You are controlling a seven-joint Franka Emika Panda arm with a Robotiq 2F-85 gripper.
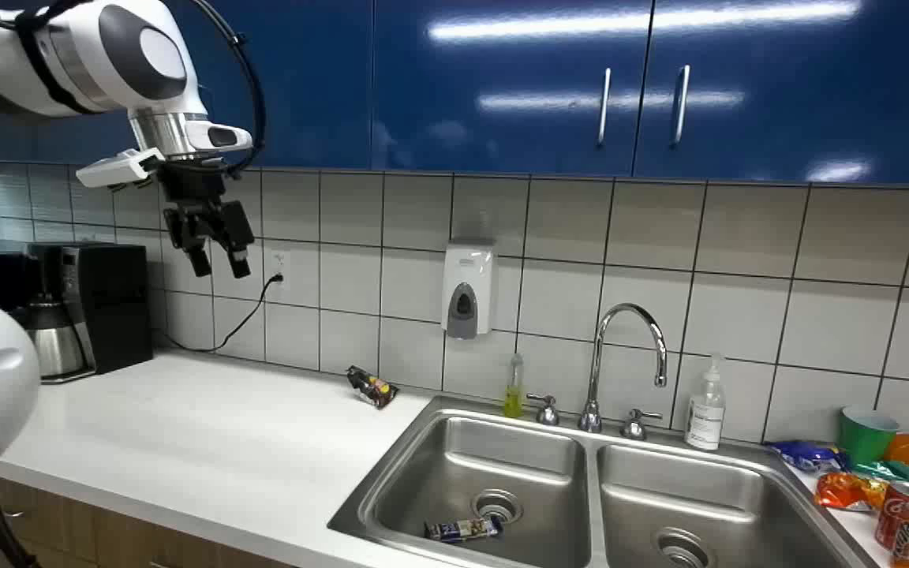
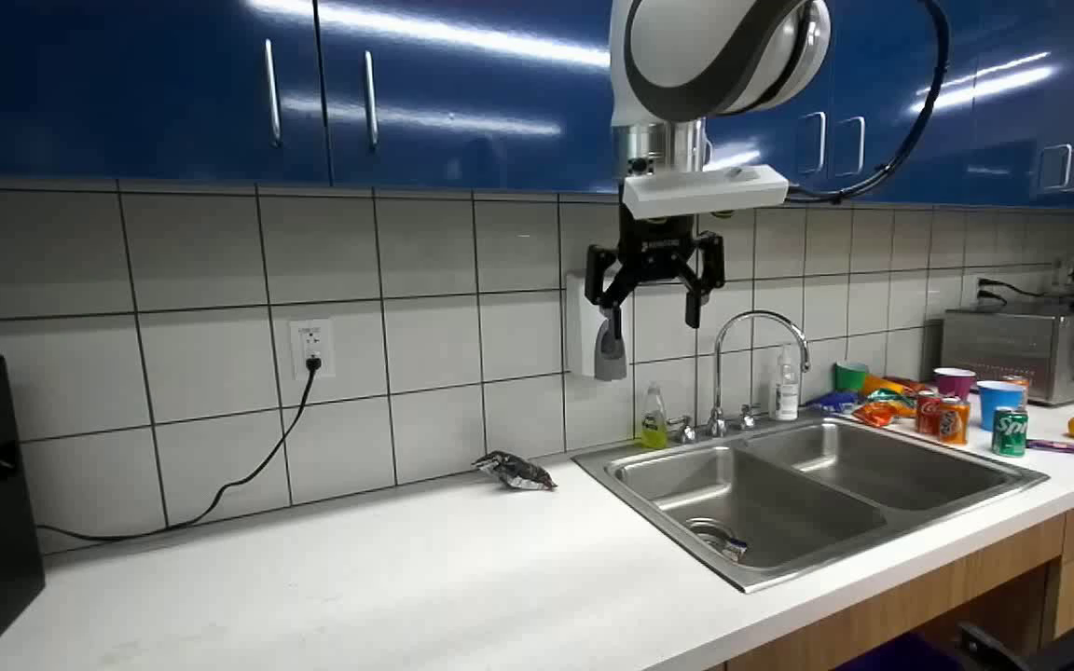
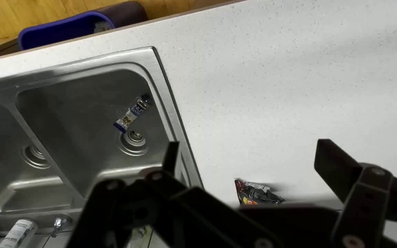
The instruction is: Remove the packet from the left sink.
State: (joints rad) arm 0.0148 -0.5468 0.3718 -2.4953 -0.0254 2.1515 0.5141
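The packet [image 1: 464, 529], a slim dark-blue and white nut bar wrapper, lies flat on the floor of the left sink [image 1: 545, 509] beside its round drain. In an exterior view only an end of the packet [image 2: 734, 548] shows past the sink's near rim. The wrist view shows all of the packet [image 3: 133, 114], slanted between drain and basin wall. High above the counter, left of the basin in an exterior view, my gripper [image 1: 221, 268] hangs fingers down, well apart from the packet. Its fingers stand wide open in the wrist view, with nothing between them.
A crumpled black snack bag [image 1: 372, 386] lies on the counter by the tiled wall. The tall faucet [image 1: 598, 355] and a yellow-green soap bottle [image 1: 514, 388] stand behind the basins. A wall dispenser [image 1: 469, 290] and blue cabinets [image 1: 502, 79] are above. Cans and cups crowd the far side.
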